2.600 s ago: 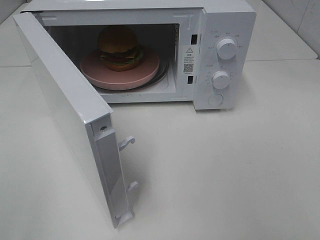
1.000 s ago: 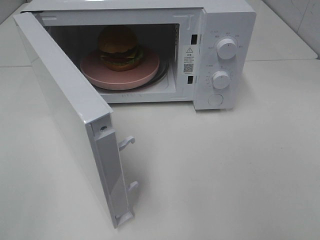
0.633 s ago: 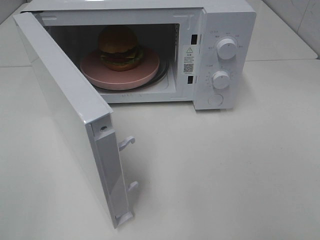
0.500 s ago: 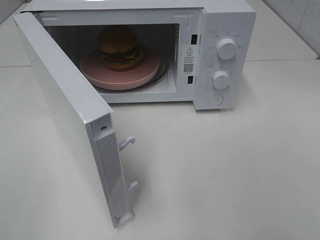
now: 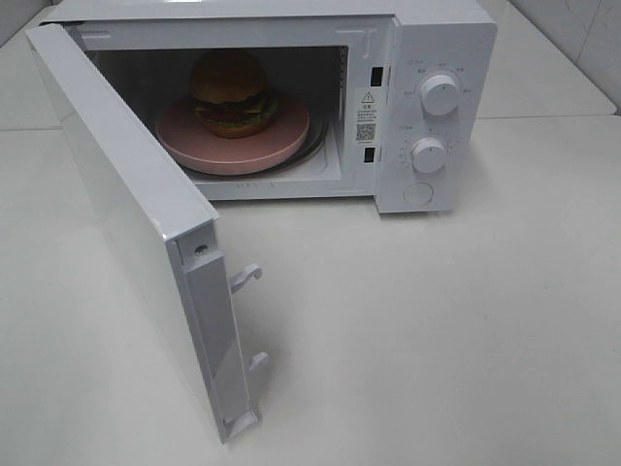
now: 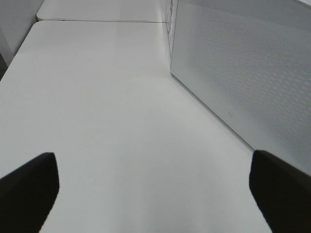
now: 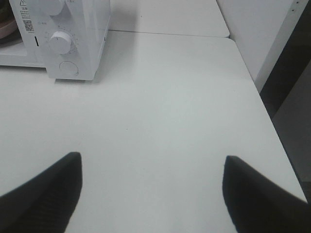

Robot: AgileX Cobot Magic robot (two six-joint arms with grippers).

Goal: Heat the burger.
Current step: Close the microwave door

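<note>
Burger (image 5: 229,92) sits on a pink plate (image 5: 184,138) inside the microwave (image 5: 446,39), its door (image 5: 126,209) swung open; left pincer (image 6: 153,165) and right pincer (image 7: 151,162) spread wide, empty.

Microwave (image 5: 441,29) dial markings (image 5: 419,69) illegibly small

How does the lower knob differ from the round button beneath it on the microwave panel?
The lower knob stands out from the control panel, while the round button lies nearly flush. Tick marks ring the lower knob; the round button has none. Both are white, round and on that same panel.
</note>
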